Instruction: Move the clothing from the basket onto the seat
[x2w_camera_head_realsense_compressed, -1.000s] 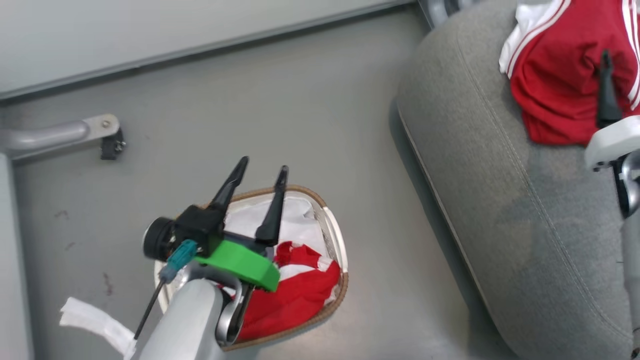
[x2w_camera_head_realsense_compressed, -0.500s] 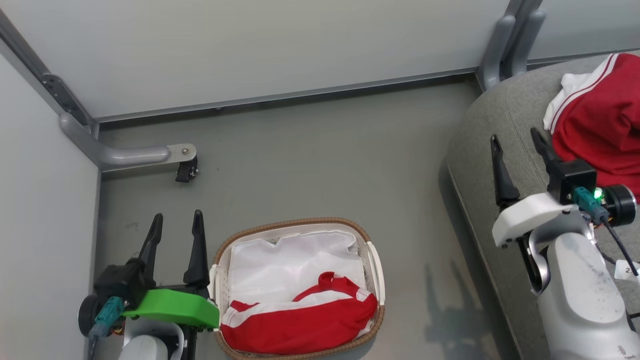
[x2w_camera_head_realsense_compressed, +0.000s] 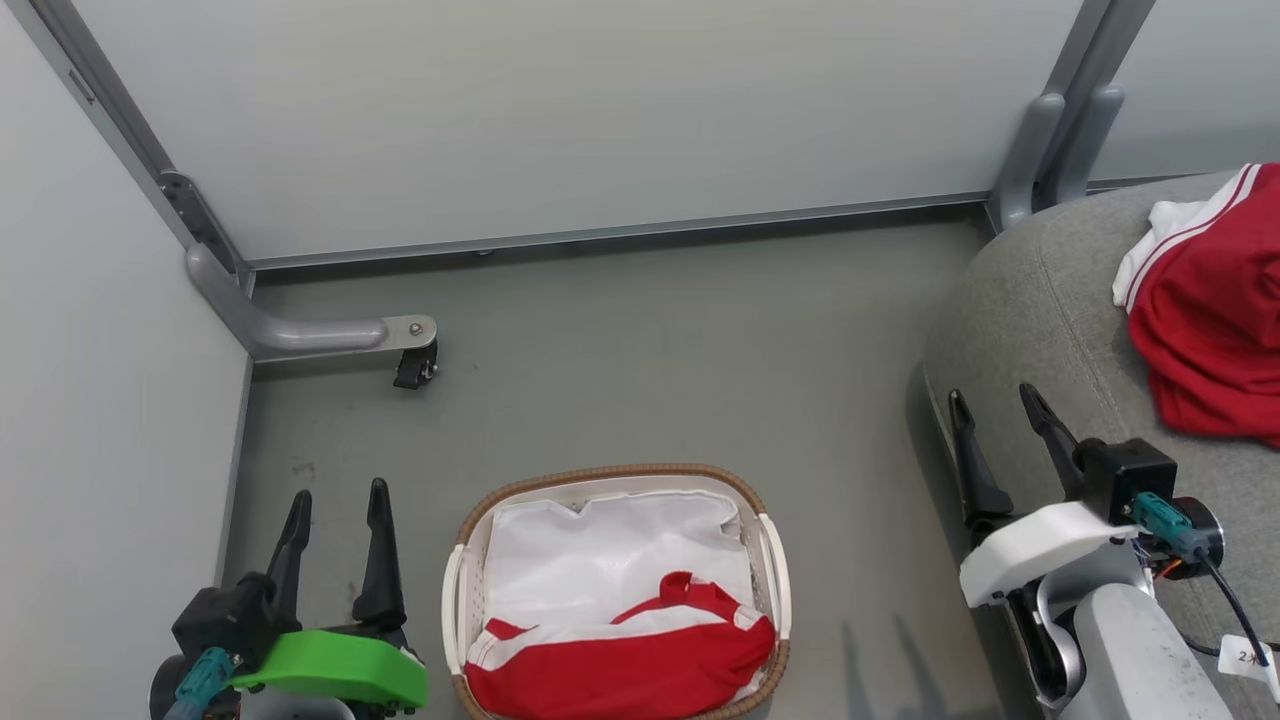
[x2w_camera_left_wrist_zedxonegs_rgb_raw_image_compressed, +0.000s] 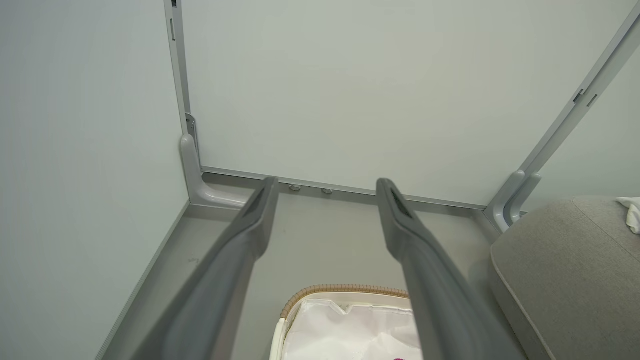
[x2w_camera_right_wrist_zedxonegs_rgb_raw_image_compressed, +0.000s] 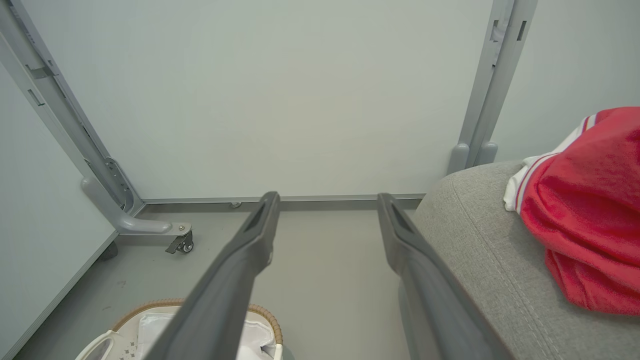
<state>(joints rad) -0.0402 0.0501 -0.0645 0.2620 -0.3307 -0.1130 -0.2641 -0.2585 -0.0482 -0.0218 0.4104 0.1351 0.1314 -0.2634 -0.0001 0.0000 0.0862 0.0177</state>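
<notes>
Grey floor (x2w_camera_head_realsense_compressed: 650, 350) meets pale walls (x2w_camera_head_realsense_compressed: 560, 110), basket (x2w_camera_head_realsense_compressed: 600, 471) near seat (x2w_camera_head_realsense_compressed: 1040, 290)

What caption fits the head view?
Left gripper and right gripper open; red clothing in the basket, another piece on the seat.

On my left gripper (x2w_camera_head_realsense_compressed: 339, 492) the fingers (x2w_camera_head_realsense_compressed: 381, 560) looked like matt dark plastic, and its green cover (x2w_camera_head_realsense_compressed: 330, 672) was smooth and faintly glossy. My right gripper (x2w_camera_head_realsense_compressed: 993, 394) had a white cover (x2w_camera_head_realsense_compressed: 1040, 545) of similar plastic. At bottom centre, the basket (x2w_camera_head_realsense_compressed: 610, 468) was white perforated plastic with a brown woven rim, its liner (x2w_camera_head_realsense_compressed: 600, 550) thin creased cloth. The clothing (x2w_camera_head_realsense_compressed: 620, 675) was soft red fabric. At the right, the seat (x2w_camera_head_realsense_compressed: 1040, 300) was coarse woven cloth with stitched seams. The floor (x2w_camera_head_realsense_compressed: 650, 350) was smooth and matt, the frame (x2w_camera_head_realsense_compressed: 310, 335) satin metal.
</notes>
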